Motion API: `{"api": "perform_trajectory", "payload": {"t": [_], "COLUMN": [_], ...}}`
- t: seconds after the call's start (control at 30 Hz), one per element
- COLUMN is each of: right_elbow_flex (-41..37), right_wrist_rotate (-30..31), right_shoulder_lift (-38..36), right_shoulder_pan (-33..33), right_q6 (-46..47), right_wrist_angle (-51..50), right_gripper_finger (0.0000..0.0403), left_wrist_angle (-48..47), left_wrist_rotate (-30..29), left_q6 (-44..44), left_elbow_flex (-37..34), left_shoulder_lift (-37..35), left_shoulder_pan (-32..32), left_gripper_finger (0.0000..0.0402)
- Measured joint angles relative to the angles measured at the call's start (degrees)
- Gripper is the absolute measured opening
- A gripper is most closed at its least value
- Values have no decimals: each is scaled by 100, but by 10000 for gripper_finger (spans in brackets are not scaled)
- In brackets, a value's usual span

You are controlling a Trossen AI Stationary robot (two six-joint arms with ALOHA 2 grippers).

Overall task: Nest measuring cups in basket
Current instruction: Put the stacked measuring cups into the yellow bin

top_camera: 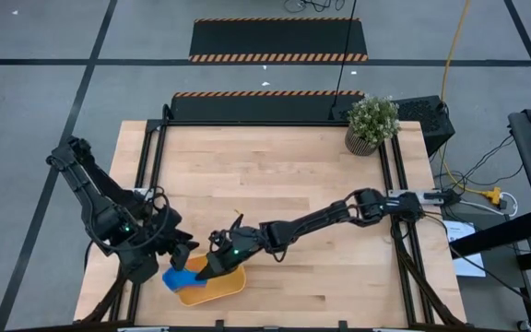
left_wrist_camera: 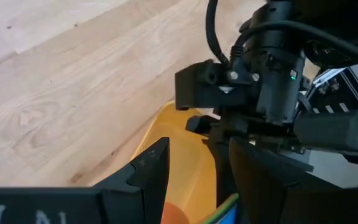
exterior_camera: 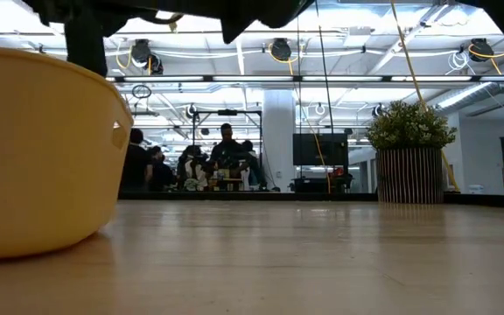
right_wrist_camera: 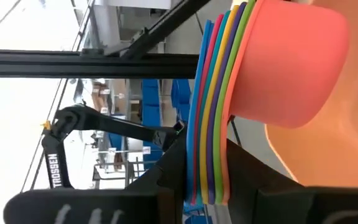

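At the table's seven o'clock, the left gripper (top_camera: 178, 254) hovers empty above the basket (top_camera: 233, 286) while the right gripper (top_camera: 212, 267) pinches the nested cups (right_wrist_camera: 229, 106) over it; next, I judge, lower and release them.

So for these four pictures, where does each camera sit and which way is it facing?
High: overhead, straight down on table, both arms.
Low: table height, level past basket into room; arm undersides above.
Left wrist: on left arm, toward basket and right gripper.
Right wrist: on right arm, fingers around nested measuring cups.
Shared: basket, all four.
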Motion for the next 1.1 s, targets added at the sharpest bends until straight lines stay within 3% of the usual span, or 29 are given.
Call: {"api": "perform_trajectory", "payload": {"t": [0.57,1.1], "right_elbow_flex": [2,7], "right_wrist_rotate": [130,145], "right_shoulder_lift": [146,137], "right_shoulder_pan": [21,21], "right_q6": [-292,-457], "right_wrist_angle": [-199,-479], "right_gripper_finger": [65,66], "left_wrist_angle": [11,181], "left_wrist_rotate": [413,873], "left_q6": [-100,-297], "left_elbow_flex": [0,0], "left_shoulder_lift": [25,673], "left_shoulder_pan": [-412,-643], "left_gripper_finger": [170,170]}}
